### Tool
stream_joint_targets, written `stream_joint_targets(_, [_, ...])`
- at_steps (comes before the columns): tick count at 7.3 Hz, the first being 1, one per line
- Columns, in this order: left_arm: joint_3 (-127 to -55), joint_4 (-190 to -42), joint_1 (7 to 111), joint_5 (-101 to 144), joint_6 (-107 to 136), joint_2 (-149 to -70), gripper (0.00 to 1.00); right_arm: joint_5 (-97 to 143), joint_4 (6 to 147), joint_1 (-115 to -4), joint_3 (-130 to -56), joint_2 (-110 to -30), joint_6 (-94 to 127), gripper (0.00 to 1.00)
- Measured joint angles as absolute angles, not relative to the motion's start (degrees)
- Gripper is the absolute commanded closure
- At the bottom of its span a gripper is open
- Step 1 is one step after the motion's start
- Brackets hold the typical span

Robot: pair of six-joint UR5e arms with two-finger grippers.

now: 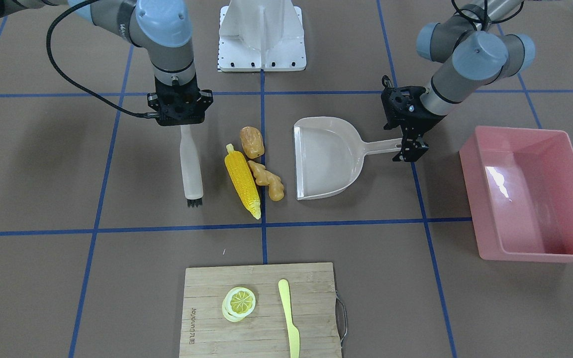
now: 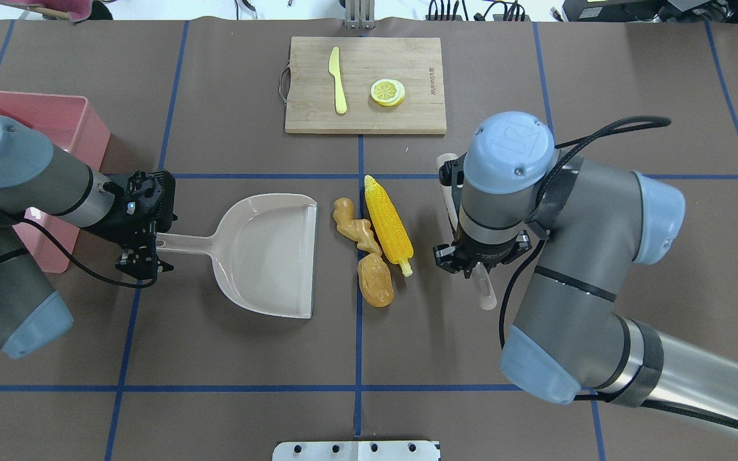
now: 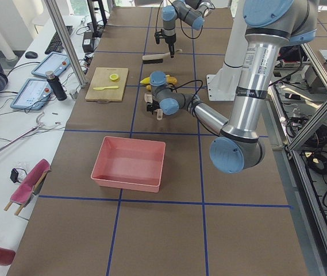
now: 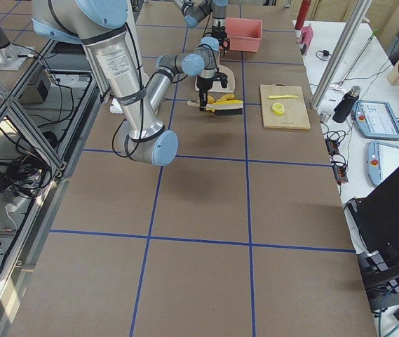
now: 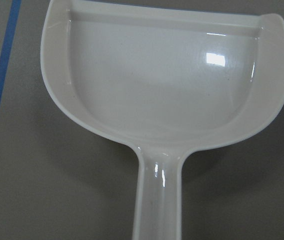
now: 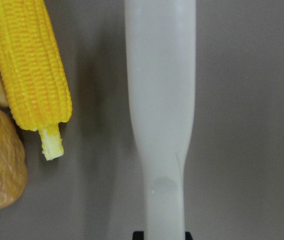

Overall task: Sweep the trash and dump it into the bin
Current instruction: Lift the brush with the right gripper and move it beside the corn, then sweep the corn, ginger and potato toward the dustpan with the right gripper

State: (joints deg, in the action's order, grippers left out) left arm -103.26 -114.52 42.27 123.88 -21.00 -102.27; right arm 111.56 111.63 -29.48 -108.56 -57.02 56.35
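The right gripper (image 1: 185, 124) pinches the brush (image 1: 191, 169), set just beside the corn (image 1: 241, 181), potato (image 1: 252, 141) and ginger (image 1: 268, 181) to push them. The left gripper (image 1: 408, 149) pinches the dustpan (image 1: 324, 159) handle, its mouth facing them. The bin (image 1: 540, 251) waits left of the dustpan.

So the pink bin (image 3: 129, 164) is closest to the camera. Just past it the left arm (image 3: 249, 80) reaches in low. The wooden cutting board (image 3: 107, 84) is further back, and the right arm (image 3: 169, 17) and brush (image 3: 153, 57) are farthest from the bin.

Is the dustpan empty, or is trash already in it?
Empty. The dustpan is bare inside; corn, potato and ginger lie on the table beside it.
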Motion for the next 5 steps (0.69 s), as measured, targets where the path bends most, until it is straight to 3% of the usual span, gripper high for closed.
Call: stream_joint_targets(5, [-104.31, -114.61, 42.28, 123.69, -20.82, -102.22, 0.07, 109.60, 106.46, -25.18, -101.07, -53.40, 60.03, 1.00])
